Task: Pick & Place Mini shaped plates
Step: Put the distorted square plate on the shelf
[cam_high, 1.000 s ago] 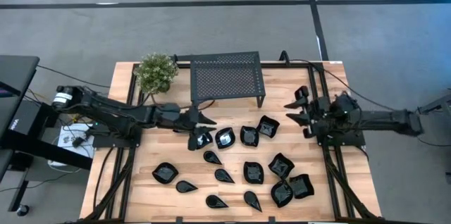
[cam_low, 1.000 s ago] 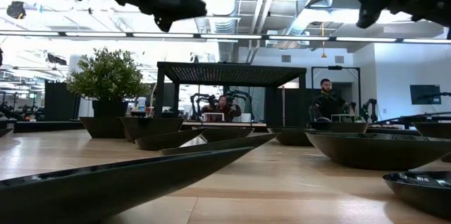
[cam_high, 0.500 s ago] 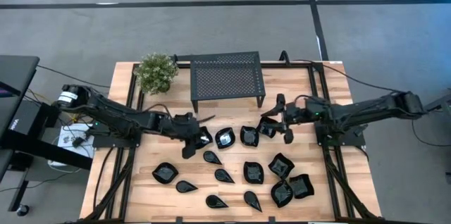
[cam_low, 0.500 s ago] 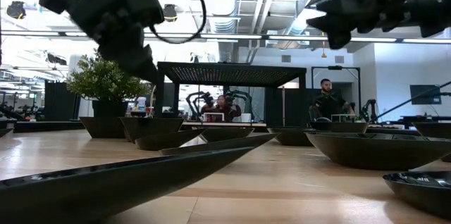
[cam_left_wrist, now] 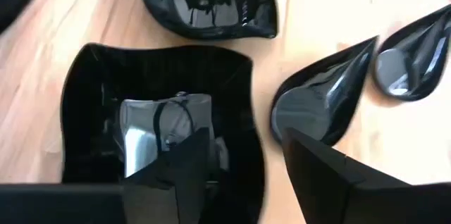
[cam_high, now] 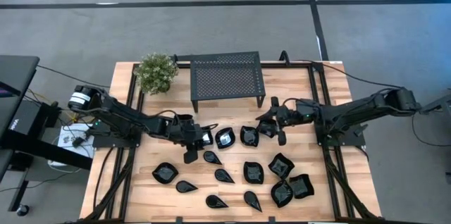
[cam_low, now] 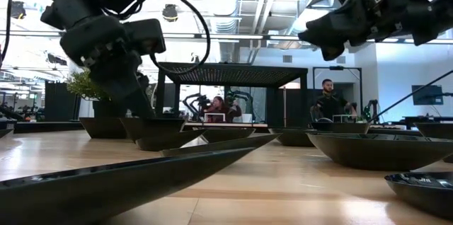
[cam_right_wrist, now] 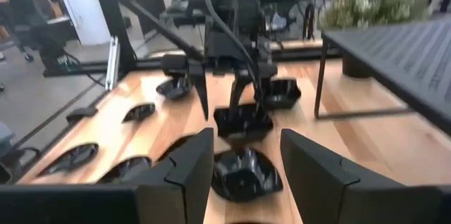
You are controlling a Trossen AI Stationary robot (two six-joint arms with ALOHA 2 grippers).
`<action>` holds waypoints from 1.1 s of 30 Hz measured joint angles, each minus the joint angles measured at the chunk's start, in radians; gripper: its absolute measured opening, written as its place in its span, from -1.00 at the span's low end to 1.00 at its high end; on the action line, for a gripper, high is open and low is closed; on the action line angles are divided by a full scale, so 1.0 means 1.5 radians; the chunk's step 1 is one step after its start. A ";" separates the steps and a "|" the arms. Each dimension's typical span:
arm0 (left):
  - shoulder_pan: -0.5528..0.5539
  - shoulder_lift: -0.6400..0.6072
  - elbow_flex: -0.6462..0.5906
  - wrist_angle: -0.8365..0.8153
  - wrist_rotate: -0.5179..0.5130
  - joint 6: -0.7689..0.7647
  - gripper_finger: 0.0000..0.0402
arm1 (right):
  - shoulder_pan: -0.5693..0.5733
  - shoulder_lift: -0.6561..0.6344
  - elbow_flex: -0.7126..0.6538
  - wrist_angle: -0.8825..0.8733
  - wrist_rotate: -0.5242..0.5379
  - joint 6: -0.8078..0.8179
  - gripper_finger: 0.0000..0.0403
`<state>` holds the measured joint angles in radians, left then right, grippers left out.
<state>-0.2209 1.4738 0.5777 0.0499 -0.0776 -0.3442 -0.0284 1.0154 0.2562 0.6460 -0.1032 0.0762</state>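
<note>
Several glossy black mini plates lie flat on the wooden table, squarish, teardrop and roundish. My left gripper (cam_high: 198, 140) is open and points down at the squarish plate (cam_left_wrist: 151, 111) at the left end of the far row. One finger is over its hollow and the other is outside its rim, above a teardrop plate (cam_left_wrist: 317, 101). My right gripper (cam_high: 270, 123) is open and hovers over the plate (cam_high: 267, 127) at the row's right end. In the right wrist view, its fingers (cam_right_wrist: 246, 134) frame a plate (cam_right_wrist: 243, 171) farther along the row. My left gripper comes from above, astride the squarish plate's rim (cam_left_wrist: 248, 122) on the side next to the teardrop plate. One finger (cam_left_wrist: 180, 171) is inside the hollow and one is outside. I cannot tell whether either finger touches the plate, which lies flat on the table.
The black perforated metal stand (cam_high: 227, 76) stands at the far middle of the table, with a potted plant (cam_high: 156, 72) to its left. More plates (cam_high: 254, 172) fill the near half. Bare wood shows near the left edge (cam_high: 134, 175). People sit in the room behind.
My left gripper has tipped down and sunk toward the near edge onto the squarish plate at the row's left end. My right gripper has travelled from the table's right side toward the left, to the plate at the row's right end. The plates have stayed in place.
</note>
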 joint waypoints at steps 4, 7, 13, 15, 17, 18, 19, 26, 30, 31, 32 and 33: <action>-0.008 0.000 0.000 0.012 0.000 -0.021 -0.10 | 0.000 -0.001 0.000 0.021 0.000 -0.019 -0.20; -0.014 0.000 0.000 0.012 -0.001 -0.021 -0.12 | 0.000 -0.002 0.002 0.034 0.000 -0.022 -0.19; -0.023 0.000 -0.011 0.013 -0.042 -0.037 -0.17 | 0.000 0.000 0.018 0.030 0.000 -0.023 -0.19; -0.023 0.000 -0.018 0.012 -0.059 -0.042 -0.18 | 0.000 0.000 0.022 0.029 0.000 -0.023 -0.18; -0.023 0.000 -0.024 0.012 -0.069 -0.043 -0.19 | 0.000 0.000 0.024 0.030 0.000 -0.023 -0.18; -0.023 0.000 -0.026 0.012 -0.071 -0.043 -0.19 | 0.000 0.000 0.024 0.029 0.000 -0.023 -0.18; -0.023 0.000 -0.027 0.012 -0.073 -0.043 -0.20 | 0.000 0.000 0.024 0.029 0.000 -0.023 -0.18; -0.022 0.000 -0.027 0.013 -0.090 -0.037 -0.32 | 0.000 0.000 0.024 0.029 0.000 -0.023 -0.17; -0.022 0.000 -0.027 0.012 -0.092 -0.032 -0.46 | 0.000 0.000 0.024 0.029 0.000 -0.023 -0.19; -0.022 0.000 -0.027 0.012 -0.091 -0.026 -0.51 | 0.000 0.000 0.024 0.029 0.000 -0.023 -0.19; -0.022 0.000 -0.027 0.012 -0.089 -0.019 -0.56 | 0.000 0.000 0.024 0.029 0.000 -0.023 -0.18; -0.022 0.000 -0.027 0.012 -0.088 -0.016 -0.62 | 0.000 0.000 0.024 0.029 0.000 -0.023 -0.18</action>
<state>-0.2546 1.4734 0.5373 0.0685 -0.2104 -0.3676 -0.0284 1.0153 0.2928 0.6899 -0.1036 0.0422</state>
